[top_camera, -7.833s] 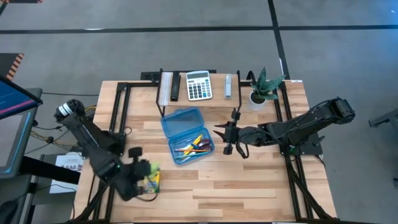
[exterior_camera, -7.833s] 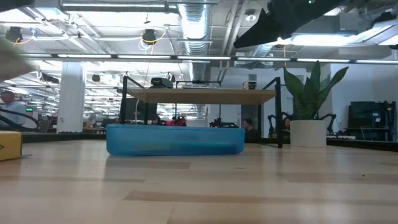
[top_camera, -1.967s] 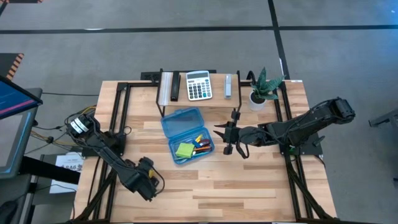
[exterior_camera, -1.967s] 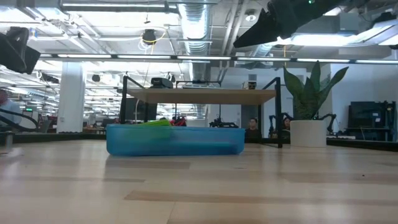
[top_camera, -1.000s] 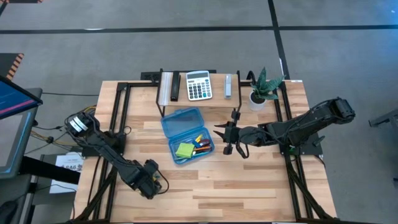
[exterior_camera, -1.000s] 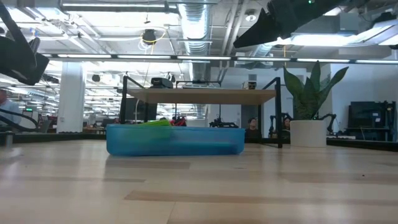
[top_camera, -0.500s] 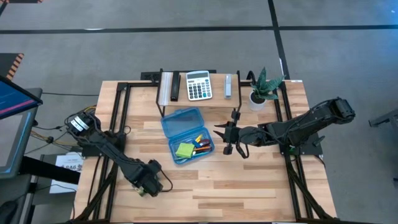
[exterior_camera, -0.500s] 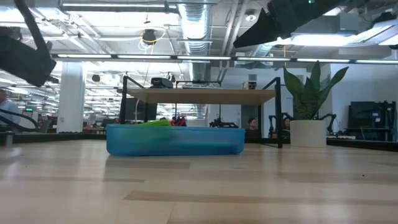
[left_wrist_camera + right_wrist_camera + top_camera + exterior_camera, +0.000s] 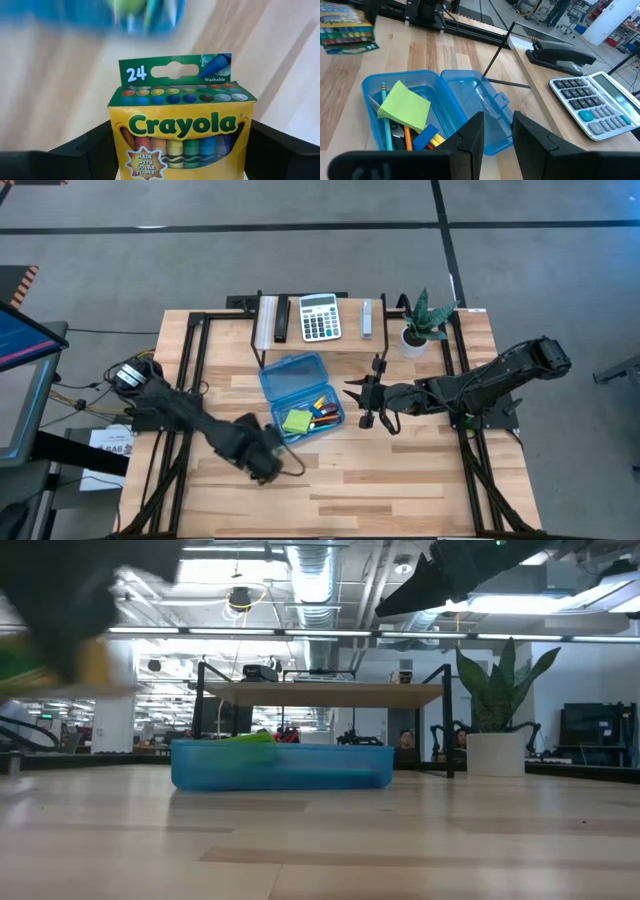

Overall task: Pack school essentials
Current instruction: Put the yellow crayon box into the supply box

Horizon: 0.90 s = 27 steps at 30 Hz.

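My left gripper (image 9: 182, 150) is shut on the yellow-green crayon box (image 9: 182, 125) and hovers just near-left of the open blue case (image 9: 300, 395); from above only its dark body (image 9: 262, 455) shows. In the low view the box (image 9: 50, 665) is a blur high above the table. The case lies flat on the table and holds a lime sticky-note pad (image 9: 405, 106), pencils (image 9: 322, 412) and a teal pen (image 9: 386, 125). My right gripper (image 9: 497, 135) waits open, raised, just right of the case. My left gripper pinches the crayon box between its two fingers, one on each narrow side (image 9: 114, 145), at the end away from the flap. The fingers point steeply down. The box hangs below them, flap end (image 9: 172, 72) downward, lifted clear of the table.
On a raised shelf at the table's far edge sit a calculator (image 9: 319, 317) and a black stapler (image 9: 282, 320). A potted plant (image 9: 415, 330) stands at the far right. Bare wood lies along the near edge.
My left gripper has come down and gone toward the table's right, toward the blue case, its wrist rolling as it went. It carries the crayon box, which now hangs clear above the table. My right arm has kept still.
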Each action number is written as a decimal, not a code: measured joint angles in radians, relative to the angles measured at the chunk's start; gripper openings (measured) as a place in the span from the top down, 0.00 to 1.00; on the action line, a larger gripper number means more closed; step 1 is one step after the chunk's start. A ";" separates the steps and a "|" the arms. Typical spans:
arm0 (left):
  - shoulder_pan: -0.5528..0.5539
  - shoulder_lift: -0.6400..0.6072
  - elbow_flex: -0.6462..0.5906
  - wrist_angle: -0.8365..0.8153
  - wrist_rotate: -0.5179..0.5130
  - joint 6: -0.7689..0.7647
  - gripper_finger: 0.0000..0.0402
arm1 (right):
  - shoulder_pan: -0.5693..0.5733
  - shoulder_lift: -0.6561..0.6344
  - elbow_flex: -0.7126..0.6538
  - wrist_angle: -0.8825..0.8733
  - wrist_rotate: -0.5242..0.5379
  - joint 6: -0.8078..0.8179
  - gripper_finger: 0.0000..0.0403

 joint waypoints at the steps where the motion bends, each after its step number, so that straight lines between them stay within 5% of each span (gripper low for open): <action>1: 0.018 0.000 0.022 -0.001 -0.034 0.057 0.23 | 0.000 0.000 0.000 0.000 0.000 0.000 0.70; 10: 0.244 0.000 0.133 0.125 -0.152 0.491 0.23 | 0.000 0.000 0.000 -0.012 0.000 -0.005 0.70; 18: 0.416 0.059 0.134 0.323 -0.029 0.699 0.23 | 0.000 0.000 0.000 -0.037 0.006 -0.007 0.70; 27: 0.453 0.186 0.134 0.313 0.072 0.726 0.23 | 0.000 0.000 0.000 -0.040 0.007 -0.008 0.70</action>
